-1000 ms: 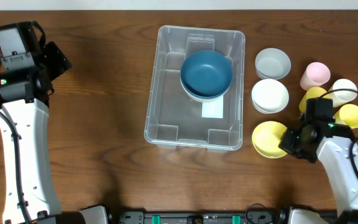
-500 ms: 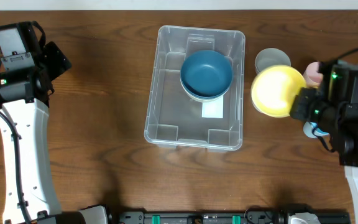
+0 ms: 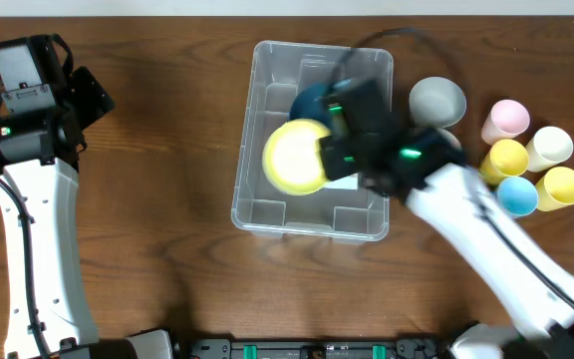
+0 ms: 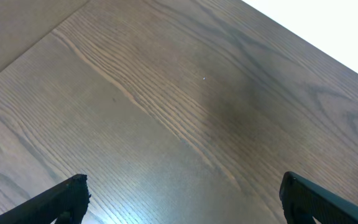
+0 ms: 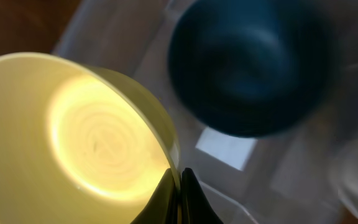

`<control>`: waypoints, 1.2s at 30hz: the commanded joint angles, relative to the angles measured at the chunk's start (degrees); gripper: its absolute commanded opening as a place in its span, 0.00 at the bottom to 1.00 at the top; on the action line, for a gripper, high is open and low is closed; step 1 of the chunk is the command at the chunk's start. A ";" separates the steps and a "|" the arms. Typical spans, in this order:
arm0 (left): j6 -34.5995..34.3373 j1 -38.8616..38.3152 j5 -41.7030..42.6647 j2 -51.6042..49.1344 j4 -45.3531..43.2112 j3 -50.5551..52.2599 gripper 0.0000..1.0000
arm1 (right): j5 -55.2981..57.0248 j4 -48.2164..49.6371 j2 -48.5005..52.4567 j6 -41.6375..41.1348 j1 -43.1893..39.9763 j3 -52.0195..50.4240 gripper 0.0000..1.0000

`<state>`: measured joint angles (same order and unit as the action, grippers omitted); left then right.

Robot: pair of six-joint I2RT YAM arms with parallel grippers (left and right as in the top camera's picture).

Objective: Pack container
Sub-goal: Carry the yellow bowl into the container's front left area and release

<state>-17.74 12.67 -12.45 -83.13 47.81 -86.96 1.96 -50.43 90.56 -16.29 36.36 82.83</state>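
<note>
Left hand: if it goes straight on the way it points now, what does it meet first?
Likely the bare table; ahead of the left hand its wrist view shows only wood. Depth unclear.

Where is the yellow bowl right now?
Overhead, the round yellow plastic bowl is gripped by the right tool above the large clear plastic bin, just left of the dark blue bowl inside it.
</note>
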 commanded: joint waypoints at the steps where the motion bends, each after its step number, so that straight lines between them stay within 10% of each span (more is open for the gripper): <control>1: 0.55 0.24 -0.92 0.46 0.15 -1.03 0.98 | 2.32 0.96 4.50 0.46 2.78 1.97 0.01; 15: 0.55 0.24 -0.90 0.46 0.15 -1.03 0.98 | -1.86 4.04 16.55 0.09 4.96 1.97 0.02; 17: 0.55 0.24 -0.90 0.46 0.15 -1.03 0.98 | -2.95 4.85 16.72 0.09 4.96 1.97 0.28; 20: 0.55 0.24 -0.90 0.46 0.15 -1.03 0.98 | -3.08 4.72 15.69 1.11 4.96 2.38 0.38; 36: 0.55 0.24 -0.90 0.46 0.15 -1.03 0.98 | 19.06 -17.44 -13.90 -9.25 -2.71 5.97 0.51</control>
<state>-17.74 12.67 -12.45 -83.13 47.79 -86.96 13.06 -65.41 80.44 -20.01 36.99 88.36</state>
